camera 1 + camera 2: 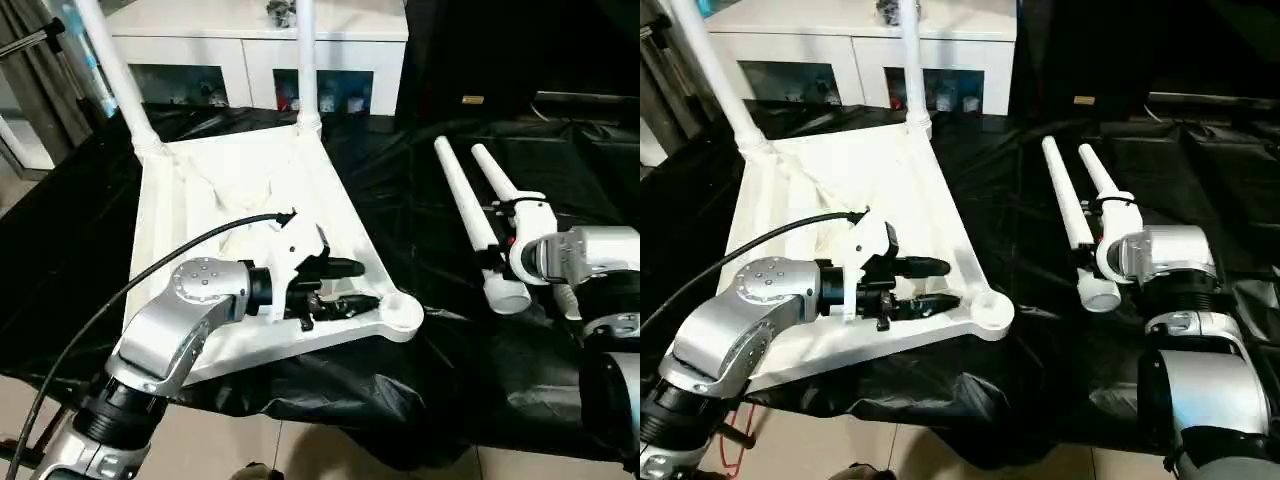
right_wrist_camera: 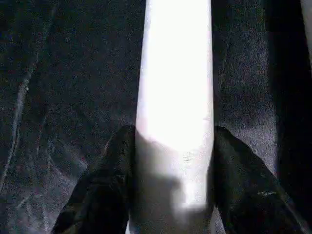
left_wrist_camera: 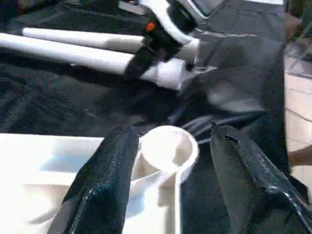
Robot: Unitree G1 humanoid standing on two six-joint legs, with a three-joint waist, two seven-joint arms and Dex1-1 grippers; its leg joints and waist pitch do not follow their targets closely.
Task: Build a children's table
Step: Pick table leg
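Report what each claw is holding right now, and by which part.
The right claw straddles a loose table leg near its wide open end. The left claw holds nothing; it is open beside the tabletop's empty corner socket.

A home-like room: a white cabinet (image 1: pixel 255 45) (glass doors, trinkets inside), tiled floor (image 1: pixel 250 450), black sheeting (image 1: pixel 400 180) covering the table.
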